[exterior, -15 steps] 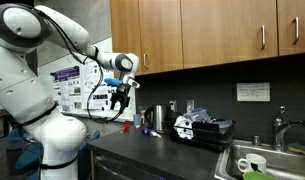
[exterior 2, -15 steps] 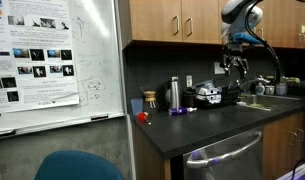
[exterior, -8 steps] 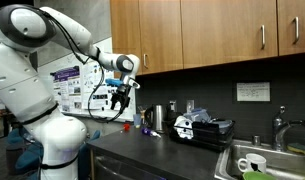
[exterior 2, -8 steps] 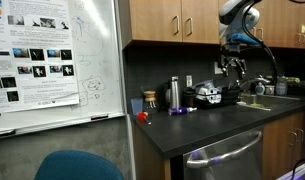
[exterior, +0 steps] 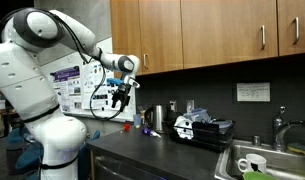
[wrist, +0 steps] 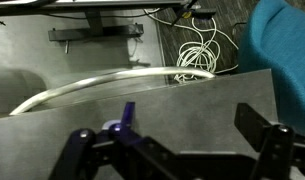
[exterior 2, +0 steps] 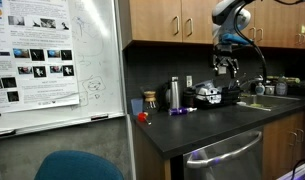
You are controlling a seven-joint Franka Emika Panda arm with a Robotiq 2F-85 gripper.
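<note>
Gripper [exterior 2: 226,68], wide and empty, nearer the whiteboard [exterior 2: 92,75] than before; above countertop [exterior 2: 207,125]

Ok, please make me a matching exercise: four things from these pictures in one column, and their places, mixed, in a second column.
1. gripper
2. mug
3. flask
4. chair

a. in the sink
b. below the whiteboard
c. in the air, over the counter
d. upright on the counter

Pairs: 1-c, 2-a, 3-d, 4-b.
</note>
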